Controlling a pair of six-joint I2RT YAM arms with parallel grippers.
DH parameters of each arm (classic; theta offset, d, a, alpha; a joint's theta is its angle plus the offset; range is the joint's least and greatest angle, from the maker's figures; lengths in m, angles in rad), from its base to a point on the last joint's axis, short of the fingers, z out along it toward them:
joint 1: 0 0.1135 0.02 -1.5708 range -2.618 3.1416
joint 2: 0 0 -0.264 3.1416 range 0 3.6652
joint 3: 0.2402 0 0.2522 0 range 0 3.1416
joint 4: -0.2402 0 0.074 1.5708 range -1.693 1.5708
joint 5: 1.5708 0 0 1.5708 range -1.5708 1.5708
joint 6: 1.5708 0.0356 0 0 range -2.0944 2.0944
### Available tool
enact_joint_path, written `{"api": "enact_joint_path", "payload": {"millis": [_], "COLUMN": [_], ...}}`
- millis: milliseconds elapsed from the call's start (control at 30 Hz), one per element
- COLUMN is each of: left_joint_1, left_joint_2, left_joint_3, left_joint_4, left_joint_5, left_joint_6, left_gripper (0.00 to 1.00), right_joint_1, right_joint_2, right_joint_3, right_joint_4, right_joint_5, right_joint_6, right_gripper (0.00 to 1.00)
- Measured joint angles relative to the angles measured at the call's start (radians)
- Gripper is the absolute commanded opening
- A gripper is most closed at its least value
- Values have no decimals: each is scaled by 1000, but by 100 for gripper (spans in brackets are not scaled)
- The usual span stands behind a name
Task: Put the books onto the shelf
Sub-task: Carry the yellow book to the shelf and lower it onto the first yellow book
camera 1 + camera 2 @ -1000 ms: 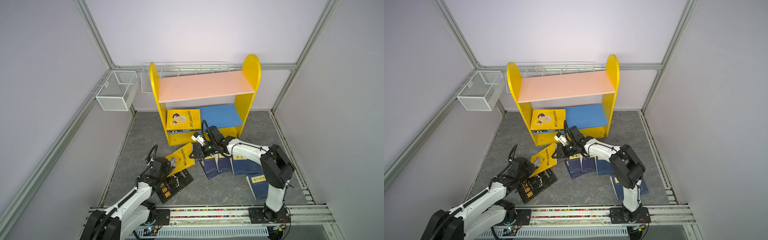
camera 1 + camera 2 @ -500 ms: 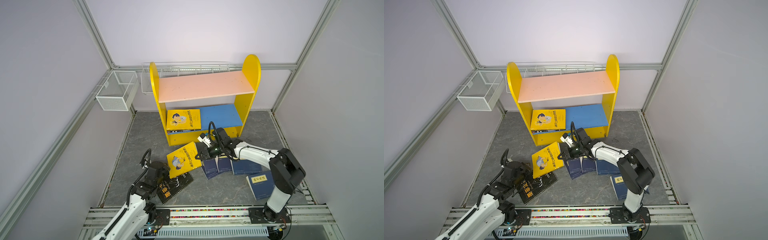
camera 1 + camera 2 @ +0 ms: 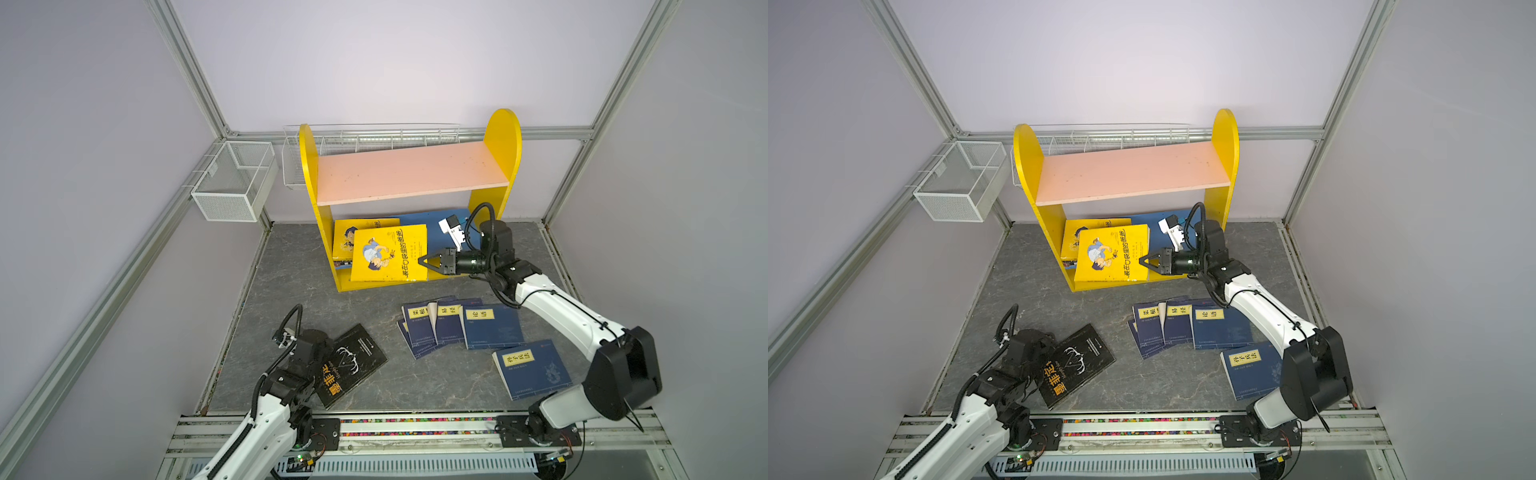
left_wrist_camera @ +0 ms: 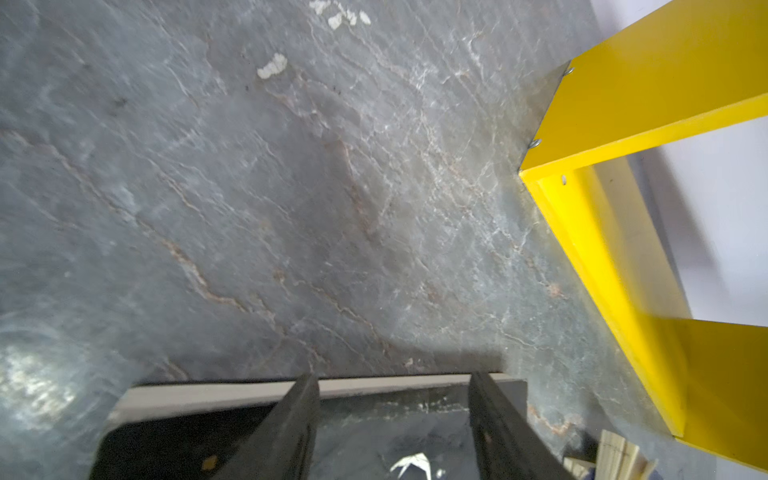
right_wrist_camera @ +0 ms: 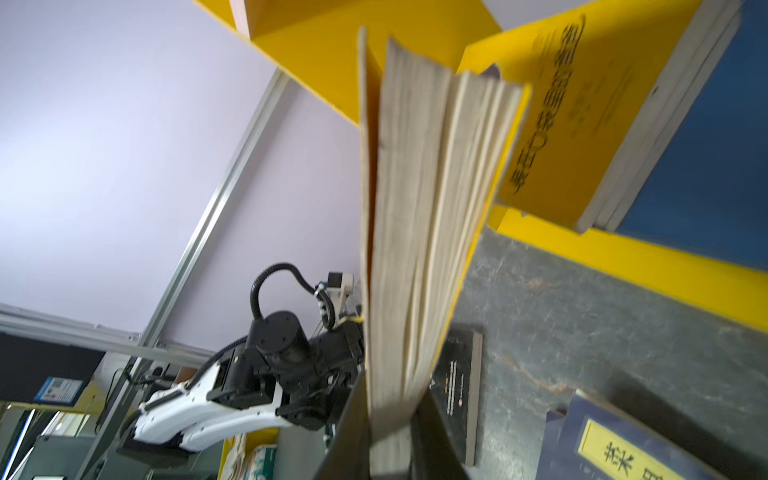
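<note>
My right gripper [image 3: 420,262] is clamped on the page edge of the yellow cartoon book [image 3: 388,254]. In both top views the book runs from my jaws toward nine o'clock, standing tilted across the front of the shelf [image 3: 503,137]. The blue lower board [image 3: 432,227] lies behind it at twelve o'clock, so I judge the book must tip that way. My left gripper [image 4: 394,376], jaws apart, hangs over the black book [image 3: 353,365] at seven o'clock, much farther off.

The left claw [image 4: 394,376], dark fingers [image 4: 286,424] spread apart, hangs over a black paperback book [image 4: 166,436]. Ahead lies a grey veined stone surface [image 4: 291,187], with a yellow wooden shelf [image 4: 648,104] off to one side.
</note>
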Motion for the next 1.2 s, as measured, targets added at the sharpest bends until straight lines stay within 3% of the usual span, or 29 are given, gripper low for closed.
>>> {"api": "enact_joint_path", "payload": {"millis": [367, 933, 1000, 1100, 1200], "left_joint_1": [0, 0, 0, 0, 0], "left_joint_2": [99, 98, 95, 92, 92], "left_joint_3": [8, 8, 8, 8, 8], "left_joint_4": [72, 71, 71, 71, 71], "left_joint_5": [23, 23, 23, 23, 23], "left_joint_6": [11, 11, 11, 11, 11], "left_gripper": [59, 59, 59, 59, 59], "right_joint_1": [-5, 13, 11, 12, 19], "right_joint_2": [363, 544, 554, 556, 556], "right_joint_3": [235, 480, 497, 525, 550], "right_joint_4": [119, 44, 21, -38, -113], "right_joint_5": [-5, -34, -35, -26, 5], "right_joint_6": [154, 165, 160, 123, 81], "right_gripper": [9, 13, 17, 39, 52]}}
